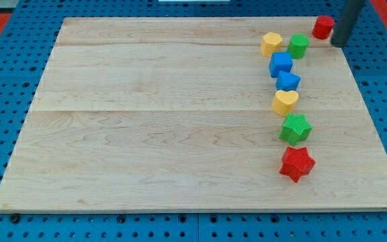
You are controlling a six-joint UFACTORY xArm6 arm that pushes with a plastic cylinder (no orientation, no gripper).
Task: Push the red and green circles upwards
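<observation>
Stood with my tip (339, 44) bare and holding nothing, just at four o'clock of the red circle (323, 27) by the board (146, 121)'s top edge, well placed to nudge upward; left the green circle (298, 46) at eight o'clock of it.

The wooden board (166, 121) holds eight blocks. My tip (337, 43) sits just right of the red circle (323, 27); the green circle (298, 46) lies left of it, the other blocks lower left.
</observation>
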